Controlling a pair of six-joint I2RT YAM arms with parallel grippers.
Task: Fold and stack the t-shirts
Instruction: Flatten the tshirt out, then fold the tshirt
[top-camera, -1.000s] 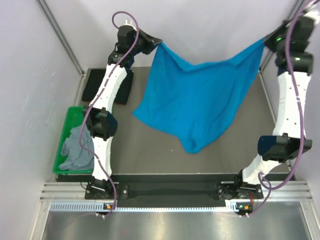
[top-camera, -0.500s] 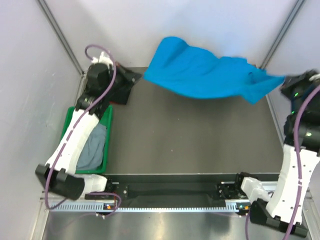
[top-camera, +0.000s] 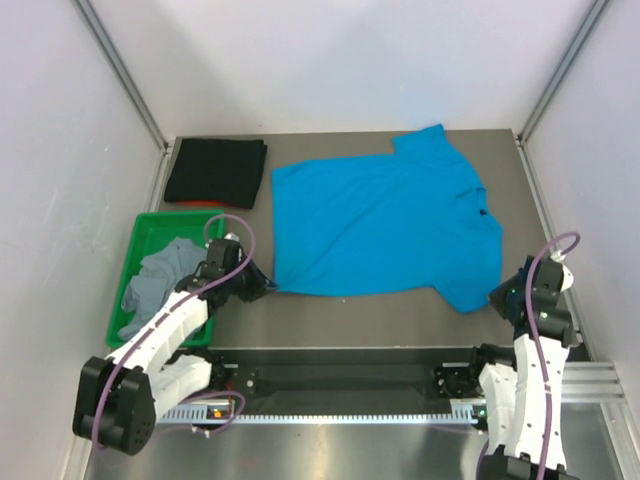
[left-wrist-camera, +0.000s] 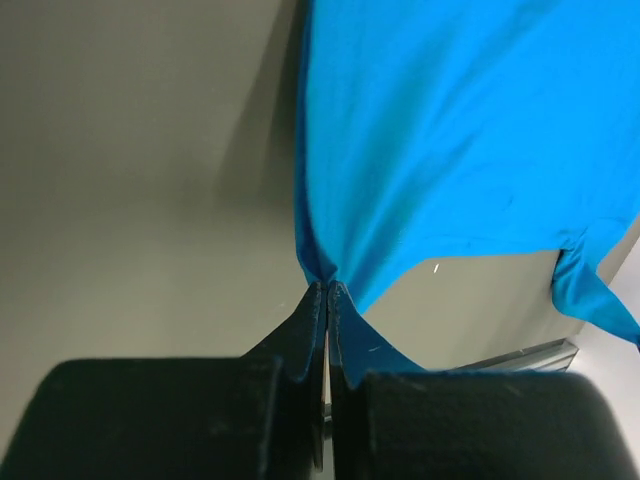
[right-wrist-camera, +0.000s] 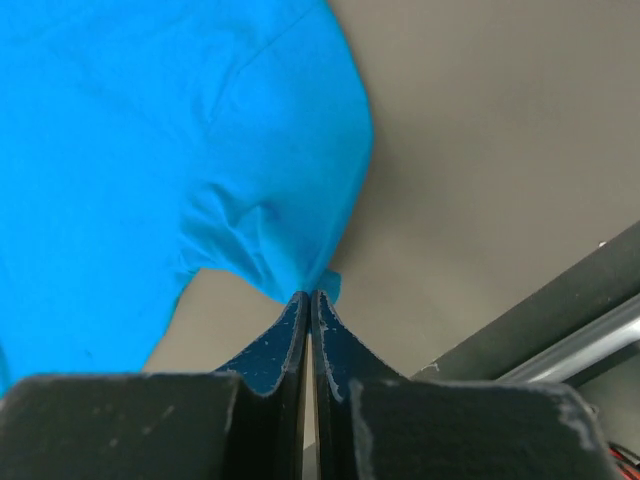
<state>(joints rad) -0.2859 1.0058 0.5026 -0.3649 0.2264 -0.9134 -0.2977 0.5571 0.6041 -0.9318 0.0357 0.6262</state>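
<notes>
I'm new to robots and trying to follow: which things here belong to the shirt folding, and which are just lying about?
Part of the job: blue t-shirt, spread flat, near corners pinched by the left tool and right tool; black t-shirt, folded at the far left; grey t-shirt, crumpled in the green bin.
Just lying about: green bin; table.

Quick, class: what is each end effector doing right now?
Left end effector: closed on the blue t-shirt.
Right end effector: closed on the blue t-shirt.

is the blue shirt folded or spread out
Spread out: the blue shirt lies flat on the table, left gripper and right gripper pinching its near edge.
</notes>
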